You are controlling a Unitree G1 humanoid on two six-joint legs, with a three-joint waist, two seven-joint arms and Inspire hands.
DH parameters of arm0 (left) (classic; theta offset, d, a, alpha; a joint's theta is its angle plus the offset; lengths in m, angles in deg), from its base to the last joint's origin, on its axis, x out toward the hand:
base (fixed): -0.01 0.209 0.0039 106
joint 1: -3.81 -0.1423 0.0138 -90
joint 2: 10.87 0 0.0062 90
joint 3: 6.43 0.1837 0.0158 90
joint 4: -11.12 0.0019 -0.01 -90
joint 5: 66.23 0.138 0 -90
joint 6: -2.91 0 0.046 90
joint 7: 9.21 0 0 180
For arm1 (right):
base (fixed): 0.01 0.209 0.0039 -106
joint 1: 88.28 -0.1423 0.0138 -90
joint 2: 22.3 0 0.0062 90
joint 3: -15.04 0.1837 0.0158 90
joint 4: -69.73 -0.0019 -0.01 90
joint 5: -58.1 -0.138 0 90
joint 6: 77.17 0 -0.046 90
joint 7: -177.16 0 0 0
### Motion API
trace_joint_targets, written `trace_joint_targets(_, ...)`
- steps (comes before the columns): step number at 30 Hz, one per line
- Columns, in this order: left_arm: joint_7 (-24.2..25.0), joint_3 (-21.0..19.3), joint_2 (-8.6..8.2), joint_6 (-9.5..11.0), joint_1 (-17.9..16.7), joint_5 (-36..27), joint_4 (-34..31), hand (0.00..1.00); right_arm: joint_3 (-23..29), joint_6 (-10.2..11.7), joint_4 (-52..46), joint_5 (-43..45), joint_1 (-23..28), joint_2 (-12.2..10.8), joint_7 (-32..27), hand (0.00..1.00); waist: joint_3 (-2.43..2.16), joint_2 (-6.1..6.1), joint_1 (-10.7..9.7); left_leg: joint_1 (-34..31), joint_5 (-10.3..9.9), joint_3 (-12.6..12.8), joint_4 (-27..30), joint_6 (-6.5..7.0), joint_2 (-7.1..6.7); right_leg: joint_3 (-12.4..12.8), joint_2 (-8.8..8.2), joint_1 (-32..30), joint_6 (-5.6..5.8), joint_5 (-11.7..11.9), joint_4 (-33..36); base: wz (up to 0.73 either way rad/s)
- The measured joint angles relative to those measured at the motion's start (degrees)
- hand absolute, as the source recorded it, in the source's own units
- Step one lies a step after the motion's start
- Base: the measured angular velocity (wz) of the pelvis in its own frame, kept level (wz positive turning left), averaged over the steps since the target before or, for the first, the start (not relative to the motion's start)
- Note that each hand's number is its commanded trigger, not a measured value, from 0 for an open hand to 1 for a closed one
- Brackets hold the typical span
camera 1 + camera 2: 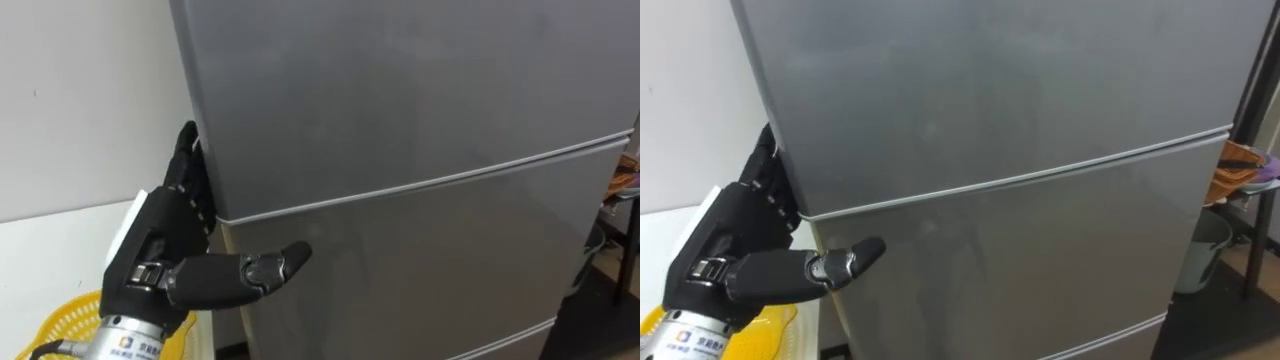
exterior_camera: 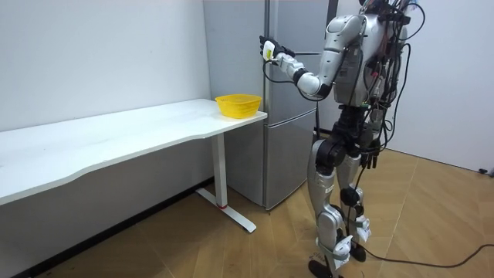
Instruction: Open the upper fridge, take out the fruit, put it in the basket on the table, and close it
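The robot stands facing the fridge, beside the white worktop. The upper door is closed. The left hand rests at the door's left side edge, fingers lying up along it and the thumb stretched across the front of the lower door. Whether the fingertips hook behind the edge cannot be determined. The right hand hangs by the hip. A yellow basket sits on the worktop end, next to the fridge.
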Motion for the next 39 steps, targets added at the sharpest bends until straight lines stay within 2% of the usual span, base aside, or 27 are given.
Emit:
trace_joint_targets(3, 0.0, 0.5, 0.05, -0.6, 0.0, 2.3, 0.0, 0.00, -0.5, -0.6, -0.1, 0.1, 0.0, 0.0, 0.4, 0.00, -0.03, 0.00, 0.0, 0.0, 0.0, 0.0, 0.0, 0.00, -0.02, 0.0, -0.02, 0.0, 0.01, 0.0, 0.0, 0.00)
trace_joint_targets(9, 0.1, 1.7, 0.15, -1.7, 0.0, 2.8, 0.0, 0.00, -2.2, -1.4, -0.1, 0.5, -0.2, 0.1, 0.9, 0.00, -0.12, 0.00, 0.1, -0.1, 0.0, 0.0, 0.0, 0.00, -0.01, -0.2, -0.05, -0.1, 0.01, 0.0, 0.0, 0.01)
trace_joint_targets(23, 0.2, 2.7, 0.92, -2.2, 0.0, 2.9, -0.2, 0.00, -4.9, -1.5, -0.1, 0.2, -0.2, 0.7, 1.7, 0.00, -0.56, 0.48, 0.2, -0.1, 0.0, -0.1, 0.0, 0.00, -0.06, -0.6, -0.17, 0.1, 0.06, 0.1, -0.1, 0.00)
trace_joint_targets(27, 0.2, 2.6, 0.93, -3.7, 0.0, 2.8, -1.9, 0.00, -4.9, -1.4, -0.1, 0.4, -0.1, 1.0, 2.1, 0.00, -0.62, 0.46, 0.2, -0.6, 0.0, -0.2, 0.0, 0.00, -0.06, -1.1, -0.22, 0.0, 0.08, 0.1, -0.1, 0.06)
trace_joint_targets(32, 1.0, 2.6, 0.90, -4.1, 0.0, 2.8, -3.0, 0.00, -4.9, -0.9, 0.5, 0.4, 0.1, 0.9, 2.3, 0.00, -0.67, 0.51, 0.2, -0.8, 0.0, -0.4, 0.1, 0.00, -0.03, -1.3, -0.25, -0.1, 0.08, 0.1, -0.1, 0.10)
trace_joint_targets(37, 1.7, 2.7, 0.99, -4.8, 0.0, 2.7, -5.1, 0.00, -4.9, -0.9, 0.7, 0.4, -0.1, 0.9, 2.4, 0.00, -0.69, 0.47, 0.3, -1.2, 0.0, -1.1, 0.1, 0.00, -0.14, -0.3, -0.24, -0.3, 0.09, 0.1, -0.1, 0.08)
trace_joint_targets(39, 1.9, 2.7, 1.17, -4.8, 0.0, 2.2, -8.3, 0.00, -4.9, -0.9, 0.7, 0.4, 0.1, 0.9, 2.5, 0.00, -0.93, 0.57, 0.3, -1.3, 0.0, -2.1, 0.1, 0.00, -0.20, 0.3, -0.22, -0.3, 0.09, 0.1, -0.1, 0.10)
